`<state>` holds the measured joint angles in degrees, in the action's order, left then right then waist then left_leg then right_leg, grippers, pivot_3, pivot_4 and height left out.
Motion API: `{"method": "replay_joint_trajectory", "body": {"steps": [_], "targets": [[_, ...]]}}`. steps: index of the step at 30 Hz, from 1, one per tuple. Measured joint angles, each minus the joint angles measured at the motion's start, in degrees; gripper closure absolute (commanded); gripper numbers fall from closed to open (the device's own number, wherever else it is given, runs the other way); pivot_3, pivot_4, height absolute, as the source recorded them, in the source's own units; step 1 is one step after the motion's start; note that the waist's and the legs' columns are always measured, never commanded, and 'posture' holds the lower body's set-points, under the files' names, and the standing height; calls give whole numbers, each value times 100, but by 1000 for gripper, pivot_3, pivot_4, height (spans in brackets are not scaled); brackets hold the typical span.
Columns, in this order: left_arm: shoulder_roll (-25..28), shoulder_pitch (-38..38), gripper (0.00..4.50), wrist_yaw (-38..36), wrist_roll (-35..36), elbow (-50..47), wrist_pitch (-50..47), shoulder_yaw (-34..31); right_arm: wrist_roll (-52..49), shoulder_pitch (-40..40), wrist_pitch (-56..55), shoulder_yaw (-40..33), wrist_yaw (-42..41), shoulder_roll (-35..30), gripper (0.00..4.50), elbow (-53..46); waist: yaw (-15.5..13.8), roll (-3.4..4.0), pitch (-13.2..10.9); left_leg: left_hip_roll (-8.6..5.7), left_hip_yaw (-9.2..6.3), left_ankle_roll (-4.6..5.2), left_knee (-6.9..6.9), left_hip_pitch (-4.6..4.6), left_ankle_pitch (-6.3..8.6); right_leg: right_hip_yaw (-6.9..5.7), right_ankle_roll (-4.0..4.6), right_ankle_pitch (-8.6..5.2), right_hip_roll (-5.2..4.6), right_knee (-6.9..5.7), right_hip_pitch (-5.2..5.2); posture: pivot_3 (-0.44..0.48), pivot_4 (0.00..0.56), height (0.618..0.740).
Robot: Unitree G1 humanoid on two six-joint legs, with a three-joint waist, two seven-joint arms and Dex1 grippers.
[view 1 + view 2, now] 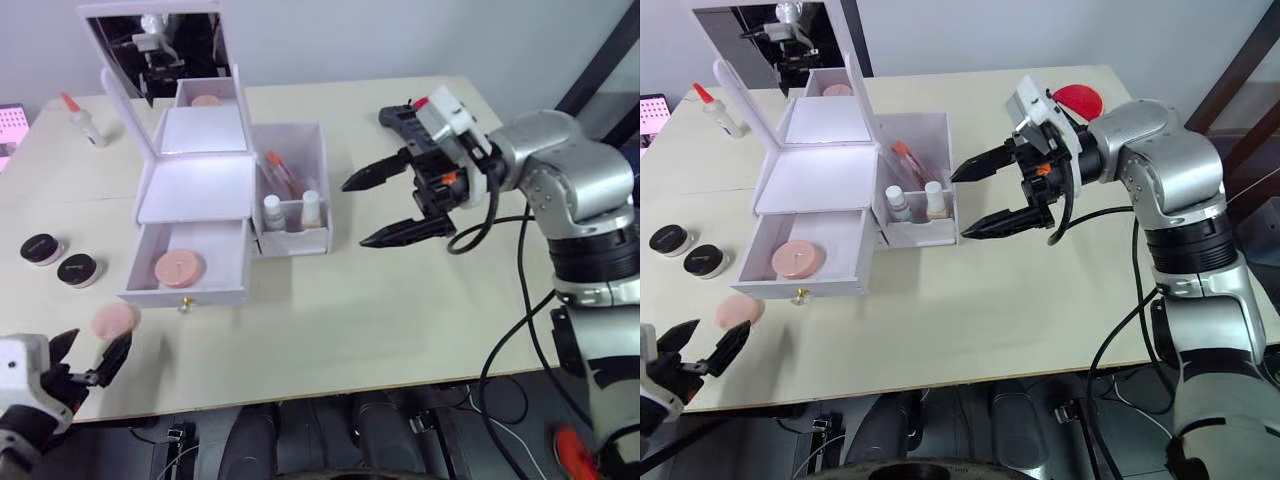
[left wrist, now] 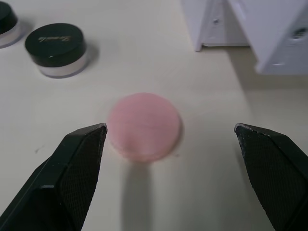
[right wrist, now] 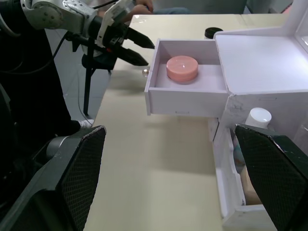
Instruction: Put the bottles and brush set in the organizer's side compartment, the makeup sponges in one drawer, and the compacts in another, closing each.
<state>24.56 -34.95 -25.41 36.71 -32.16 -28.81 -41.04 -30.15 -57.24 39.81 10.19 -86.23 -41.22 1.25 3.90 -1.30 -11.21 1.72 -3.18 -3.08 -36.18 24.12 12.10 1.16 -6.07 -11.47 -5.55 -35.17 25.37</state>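
Left gripper [image 1: 92, 355] at the worktop's [image 1: 400, 300] near-left corner, fingers spread wide and holding nothing, straddling a pink makeup sponge [image 2: 144, 126] lying flat on the surface; sponge untouched by either fingertip, with bare worktop on both sides of it. Just beyond, toward the left edge, two black-lidded compacts [image 1: 78, 269] [image 1: 41, 249] side by side, apart from the sponge. White organizer [image 1: 195, 185] standing left of centre, mirror lid raised, lower drawer [image 1: 185, 285] pulled out toward the near edge with a second pink sponge [image 1: 179, 268] lying inside; drawer front close to the loose sponge but not touching it. Side compartment [image 1: 290, 215] on the organizer's right holding two white-capped bottles [image 1: 272, 212] [image 1: 312, 207] upright and a red-tipped item leaning behind them. Right gripper [image 1: 385, 205] hovering just right of that compartment, fingers parted and empty, pointing toward it. Small squeeze bottle [image 1: 86, 122] with red nozzle near the far-left corner, well apart from the rest. Wide stretch of bare worktop along the near edge between drawer and right arm; red round object [image 1: 1080, 100] at the far-right edge.
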Motion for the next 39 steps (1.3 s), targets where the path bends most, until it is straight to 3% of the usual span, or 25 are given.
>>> {"method": "replay_joint_trajectory", "body": {"steps": [11, 22, 26, 34, 39], "targets": [[-39, 880, 25, 212, -653, 1034, 227, 629, -102, 42, 303, -127, 567, 42, 0, -257, -6, -2, 1, 5, 0, 0, -5, -13, 0, 1, 7, 4, 5, -3, -10, 0, 150, 740], [-53, 1021, 25, 176, -1127, 1351, 690, 891, -269, 127, 440, -175, 648, -3, 0, -391, -12, -1, 1, 7, 0, 0, 3, -16, 0, 0, 6, 4, 6, -2, -8, 0, 150, 740], [-80, 1099, 1820, 102, -1240, 1462, 925, 1051, -266, 126, 440, -175, 624, -37, 0, -379, -12, -1, 1, 8, 0, -1, 4, -18, 0, -1, 5, 3, 6, -2, -8, 0, 150, 740], [-122, 1116, 1827, 95, -1328, 1628, 1217, 1010, -264, 122, 440, -169, 568, -40, 0, -369, -14, -1, 1, 9, 0, -1, 5, -18, 0, -1, 6, 4, 6, -2, -8, 0, 150, 740], [-68, 785, 1827, 110, -699, 1313, 1167, -45, -212, 81, 402, -129, 403, -59, 0, -197, 1, -2, 0, 12, 0, -2, 14, -17, 1, -2, 5, 3, 6, 3, -2, 0, 150, 740]]}}
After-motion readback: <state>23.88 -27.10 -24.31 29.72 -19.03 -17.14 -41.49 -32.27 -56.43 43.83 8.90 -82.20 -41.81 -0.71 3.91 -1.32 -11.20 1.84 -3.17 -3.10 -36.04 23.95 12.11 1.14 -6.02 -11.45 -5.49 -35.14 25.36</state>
